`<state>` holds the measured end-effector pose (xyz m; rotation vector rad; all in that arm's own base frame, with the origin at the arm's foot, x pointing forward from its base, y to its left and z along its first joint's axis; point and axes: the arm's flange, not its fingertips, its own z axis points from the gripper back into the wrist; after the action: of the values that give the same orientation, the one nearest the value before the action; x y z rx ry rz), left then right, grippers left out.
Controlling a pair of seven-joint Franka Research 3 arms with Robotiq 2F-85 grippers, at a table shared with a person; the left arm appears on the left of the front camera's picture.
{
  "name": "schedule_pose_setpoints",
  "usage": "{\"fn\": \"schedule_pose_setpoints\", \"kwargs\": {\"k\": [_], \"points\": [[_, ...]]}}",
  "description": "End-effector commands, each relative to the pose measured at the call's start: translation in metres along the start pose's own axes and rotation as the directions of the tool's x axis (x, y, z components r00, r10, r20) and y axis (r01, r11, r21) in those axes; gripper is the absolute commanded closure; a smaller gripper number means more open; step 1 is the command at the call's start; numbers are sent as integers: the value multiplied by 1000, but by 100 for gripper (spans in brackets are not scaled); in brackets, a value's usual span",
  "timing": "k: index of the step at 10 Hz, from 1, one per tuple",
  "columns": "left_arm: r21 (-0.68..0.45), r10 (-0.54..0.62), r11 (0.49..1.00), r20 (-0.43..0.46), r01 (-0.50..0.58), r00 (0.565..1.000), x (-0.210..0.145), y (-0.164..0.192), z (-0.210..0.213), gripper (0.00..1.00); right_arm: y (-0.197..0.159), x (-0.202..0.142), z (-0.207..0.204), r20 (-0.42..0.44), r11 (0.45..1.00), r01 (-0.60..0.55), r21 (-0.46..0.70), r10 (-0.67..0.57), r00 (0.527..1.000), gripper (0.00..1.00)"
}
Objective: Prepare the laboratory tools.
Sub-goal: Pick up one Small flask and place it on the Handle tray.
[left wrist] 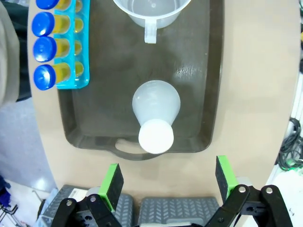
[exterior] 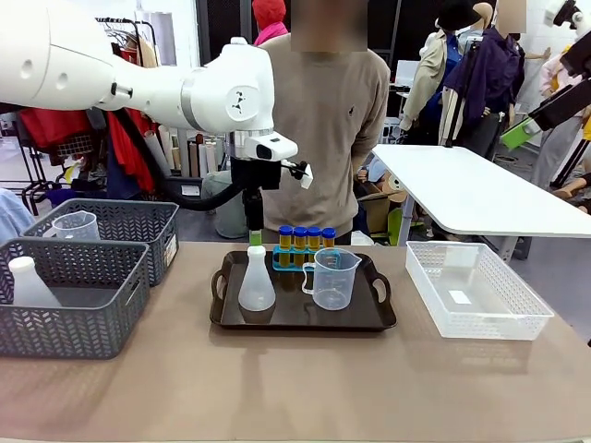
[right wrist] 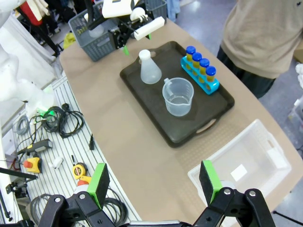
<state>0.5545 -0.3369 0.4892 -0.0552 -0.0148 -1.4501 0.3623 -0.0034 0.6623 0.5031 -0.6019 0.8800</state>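
four blue-capped amber tubes [exterior: 305, 237], two flasks [exterior: 257, 280], two beakers [exterior: 332, 277], two grey baskets [exterior: 69, 297], one white basket [exterior: 476, 288], one tray [exterior: 303, 314].

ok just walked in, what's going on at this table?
Left gripper hangs open right above the white flask, which stands on the black tray with the clear beaker and the blue rack of four capped amber tubes. Right gripper is open too, high above the table, holding nothing. A person stands at the far side.
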Motion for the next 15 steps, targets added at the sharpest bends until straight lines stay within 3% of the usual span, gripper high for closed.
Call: {"fn": "schedule_pose_setpoints", "kwargs": {"k": [1,5,9,15], "points": [[-21,20,1000,62,-19,998,-18,-4,27,0,0,2,1,27,1000,-7,15,6,1000,0],[-28,184,983,175,-182,967,-63,-8,88,0,0,2,1,27,1000,-7,15,6,1000,0],[-107,382,924,332,-368,863,-105,-15,131,0,0,2,1,27,1000,-7,15,6,1000,0],[11,385,904,411,-427,826,-151,-62,189,0,0,2,1,27,1000,-7,15,6,1000,0]]}}
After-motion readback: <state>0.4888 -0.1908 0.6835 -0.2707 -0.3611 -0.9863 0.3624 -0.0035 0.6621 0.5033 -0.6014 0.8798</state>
